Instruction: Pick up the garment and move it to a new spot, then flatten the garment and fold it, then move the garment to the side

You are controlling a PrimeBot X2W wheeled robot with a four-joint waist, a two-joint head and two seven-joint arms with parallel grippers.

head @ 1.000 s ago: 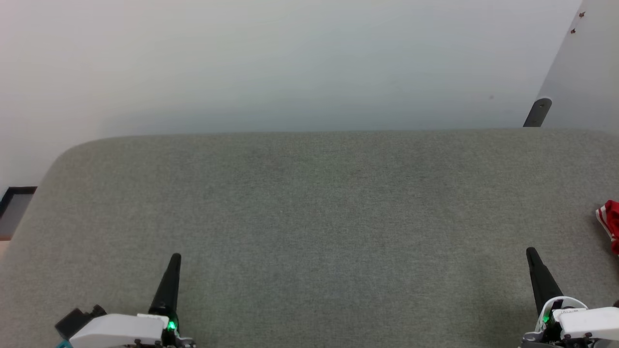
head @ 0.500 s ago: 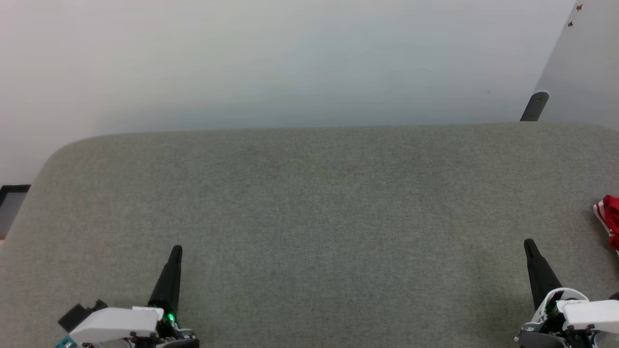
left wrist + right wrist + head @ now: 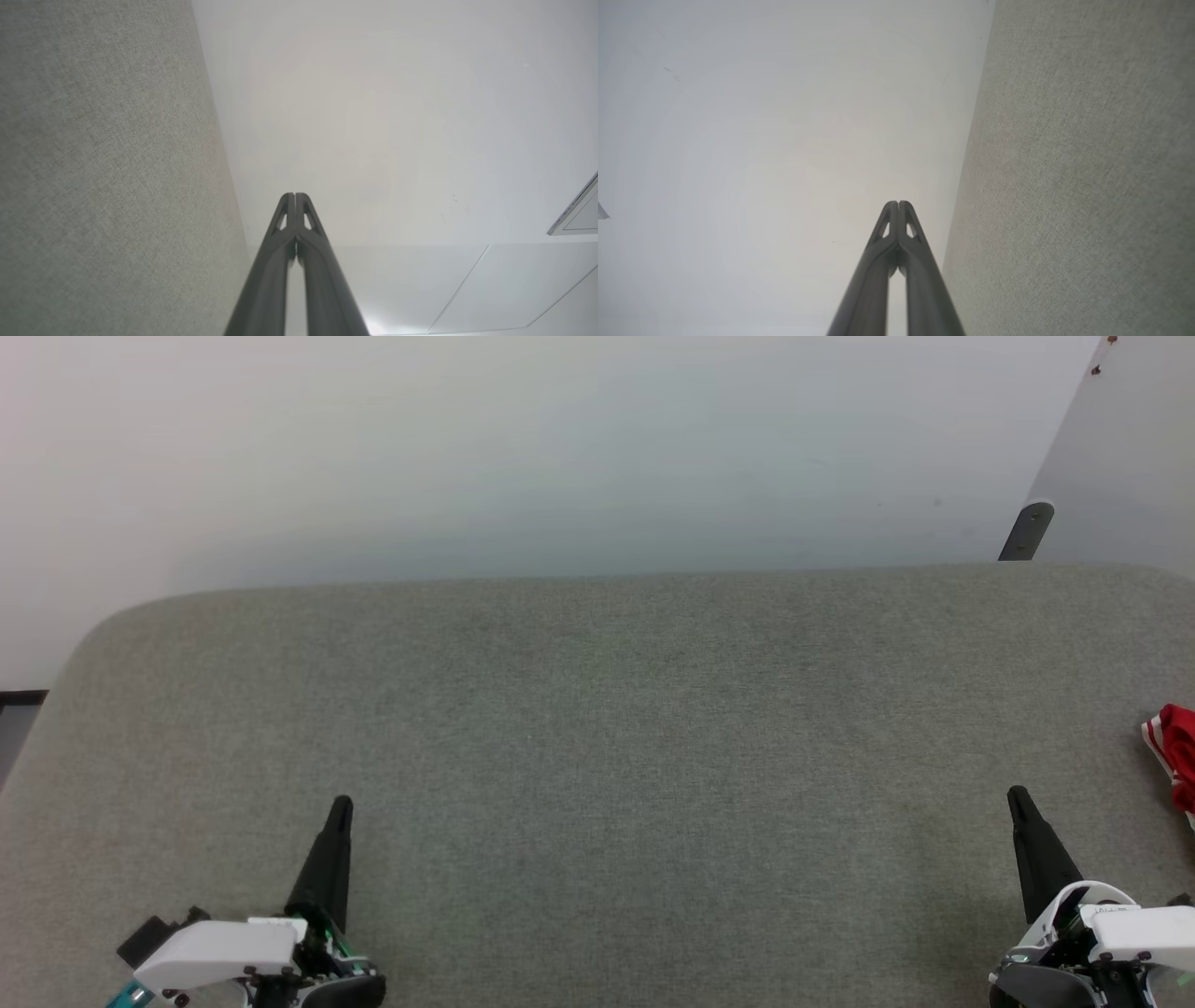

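A small piece of the red garment (image 3: pixel 1176 758) with red-white stripe trim pokes in at the head view's right edge, lying on the grey fabric surface (image 3: pixel 597 756); most of it is out of view. My left gripper (image 3: pixel 341 803) hovers at the lower left, shut and empty. My right gripper (image 3: pixel 1016 795) stands at the lower right, shut, to the left of and a bit nearer than the garment, apart from it. In the wrist views both pairs of fingertips (image 3: pixel 295 196) (image 3: pixel 898 203) are pressed together with nothing between them.
The grey upholstered surface has a rounded far-left corner (image 3: pixel 103 625) and ends against a pale wall (image 3: pixel 560 448). A dark bracket (image 3: pixel 1025 530) stands at the far right behind the surface, beside a slanted pale panel (image 3: pixel 1130 457).
The whole head view has shifted: the surface's far edge and the bracket sit higher in the picture. Both grippers show slightly higher too. The garment keeps its place on the surface.
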